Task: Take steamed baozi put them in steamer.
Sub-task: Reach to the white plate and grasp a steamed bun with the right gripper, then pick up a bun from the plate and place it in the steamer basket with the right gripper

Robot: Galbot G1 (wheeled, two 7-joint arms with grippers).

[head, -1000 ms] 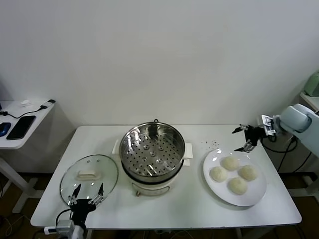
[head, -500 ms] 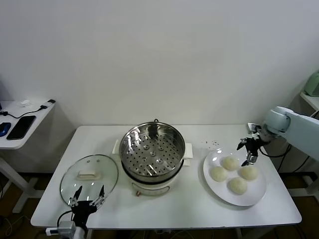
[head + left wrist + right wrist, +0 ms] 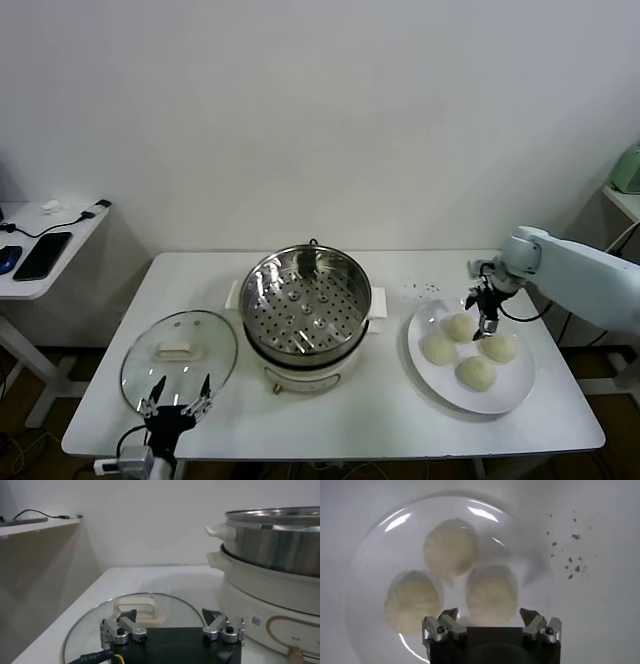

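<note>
Two arms are in view over a white bench (image 3: 330, 410). Nearest the robot, the left claw (image 3: 172, 398) sits idle at the front edge of the bench, its fingers spread wide and holding nothing. Directly under and just beyond its fingertips lies a round glass lid (image 3: 179, 358) with a cream handle, flat on the bench; the left wrist view shows the lid handle (image 3: 136, 607) between and beyond the two spread fingers. Off to the right of that claw, close beside the lid, stands the steamer (image 3: 306, 315), a shiny steel pot on a cream-white base, its perforated tray bare. In the left wrist view its side handles and base (image 3: 270, 587) rise just beside the claw.

The right claw (image 3: 482, 312) hangs above the far part of a flat white plate (image 3: 505, 398), fingers released and wide apart, gripping nothing. Four steamed baozi (image 3: 477, 372) lie on the plate: one directly beneath the claw, one just to its right, two nearer the robot. The right wrist view looks straight down past the spread fingers (image 3: 445, 625) on three of the buns (image 3: 491, 593), clustered together, one of them lying between the fingertips. No contact between claw and bun can be confirmed. Beyond the plate, towards the wall, dark crumbs (image 3: 428, 289) are scattered on the bench. The steamer stands well to the left of this claw.
</note>
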